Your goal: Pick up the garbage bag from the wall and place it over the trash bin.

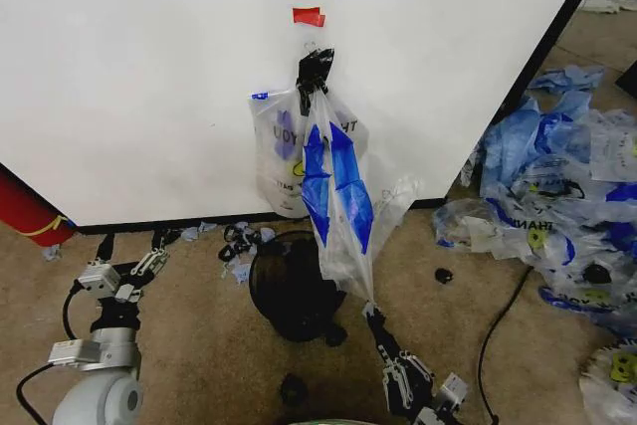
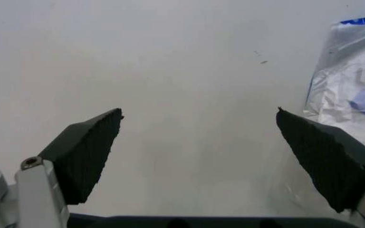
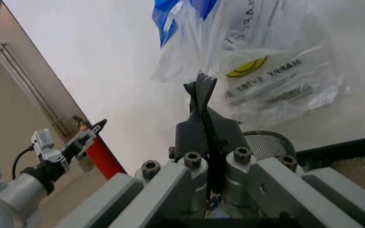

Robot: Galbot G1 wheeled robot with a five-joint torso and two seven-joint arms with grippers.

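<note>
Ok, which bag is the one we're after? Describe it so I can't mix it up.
Find the big white wall and the red tape on it. The garbage bag hangs just under that, above the black mesh trash bin. Unlike the bags heaped on the floor, it hangs, pinched by the right gripper.

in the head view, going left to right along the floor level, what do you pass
red cylinder → left end effector → trash bin → right end effector, pinching the bottom of the garbage bag → small dark object on the carpet → black cable → pile of bags
</note>
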